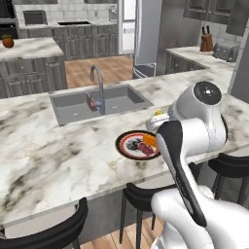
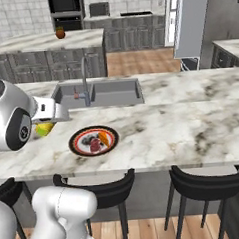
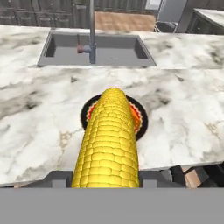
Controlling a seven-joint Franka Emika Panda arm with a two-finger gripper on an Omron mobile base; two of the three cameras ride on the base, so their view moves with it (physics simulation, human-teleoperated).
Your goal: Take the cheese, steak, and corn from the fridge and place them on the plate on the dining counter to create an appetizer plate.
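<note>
**Corn in the claw above the plated steak and cheese**

The claw [image 3: 107,177] pinches one short yellow corn cob [image 3: 108,140] between its two fingers, the cob pointing away from the hand and hanging above the near side of the long white and grey veined marble desk [image 1: 44,155]. From the right base view the corn [image 2: 44,129] sits under the white hand, just to the near-left of the plate and not touching it.

One round plate with a dark rim and reddish-white centre [image 1: 127,146] lies close to the desk's near edge, in front of the inset grey sink [image 1: 73,104]. On it rest two items: one dark red slab of steak [image 2: 95,144] and one small orange wedge of cheese [image 2: 104,138], side by side and touching or nearly so.

One curved grey tap [image 1: 99,87] stands at the sink. Three black stools [image 2: 208,183] line the near edge. The marble on either side of the plate is bare. One tall white fridge [image 2: 189,22] stands well behind, across the wooden floor.
</note>
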